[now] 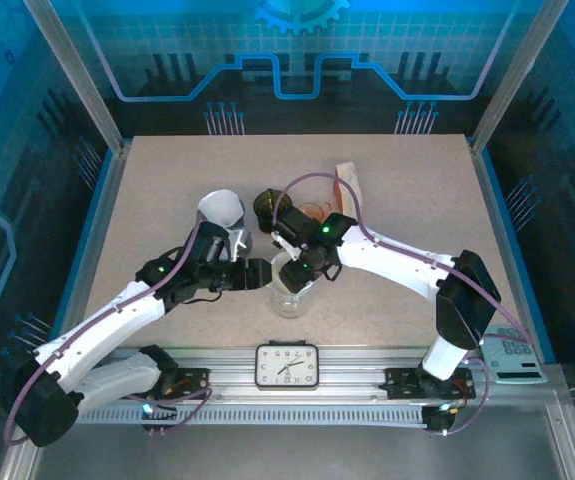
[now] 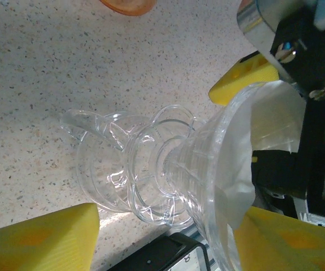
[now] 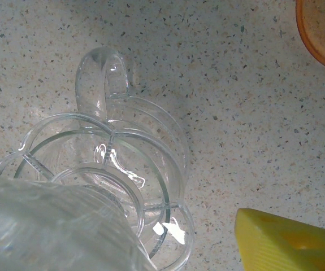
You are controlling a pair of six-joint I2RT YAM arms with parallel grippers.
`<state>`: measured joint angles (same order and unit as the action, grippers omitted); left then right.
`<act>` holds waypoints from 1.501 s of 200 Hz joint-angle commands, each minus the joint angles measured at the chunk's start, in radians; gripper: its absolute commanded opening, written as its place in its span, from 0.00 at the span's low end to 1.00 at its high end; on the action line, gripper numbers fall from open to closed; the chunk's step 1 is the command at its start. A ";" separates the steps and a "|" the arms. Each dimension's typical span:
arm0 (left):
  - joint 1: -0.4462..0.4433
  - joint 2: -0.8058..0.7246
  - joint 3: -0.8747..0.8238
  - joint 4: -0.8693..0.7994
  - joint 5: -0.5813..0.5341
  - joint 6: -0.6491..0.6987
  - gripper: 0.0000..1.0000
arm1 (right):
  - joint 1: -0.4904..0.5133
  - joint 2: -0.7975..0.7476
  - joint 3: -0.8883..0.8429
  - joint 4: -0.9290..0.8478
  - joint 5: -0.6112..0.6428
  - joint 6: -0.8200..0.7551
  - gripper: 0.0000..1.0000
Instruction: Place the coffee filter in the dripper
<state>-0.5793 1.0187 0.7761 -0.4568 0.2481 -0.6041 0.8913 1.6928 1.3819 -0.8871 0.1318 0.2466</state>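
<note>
The clear dripper point(image 1: 293, 284) stands on a clear handled glass cup point(image 2: 97, 169) at the table's middle front. A white coffee filter point(image 2: 267, 127) lies inside the dripper's cone point(image 2: 207, 164). My left gripper point(image 1: 265, 272) is open; its yellow fingers point(image 2: 38, 240) flank the dripper's upper part without touching it. My right gripper point(image 1: 299, 260) hangs over the rim from the right. One of its yellow fingers point(image 2: 242, 79) sits outside against the rim, and a sliver of the other shows past the filter, so the jaws stand apart. In the right wrist view the dripper point(image 3: 49, 226) sits left of one finger point(image 3: 289, 243).
An orange dish point(image 1: 312, 212) lies just behind the dripper, with a dark round object point(image 1: 265, 203) and a white cone on a metal holder point(image 1: 222, 212) to its left. A filter packet point(image 1: 350, 180) lies farther back. A clock point(image 1: 287, 365) stands on the front rail.
</note>
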 commanded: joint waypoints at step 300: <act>0.012 -0.057 0.031 -0.022 -0.021 -0.040 0.60 | 0.014 -0.273 -0.073 -0.028 0.029 0.109 0.46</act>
<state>-0.5766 0.9962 0.7761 -0.4664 0.2405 -0.6300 0.8921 1.4342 1.3308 -0.9211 0.1757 0.3386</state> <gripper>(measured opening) 0.591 0.480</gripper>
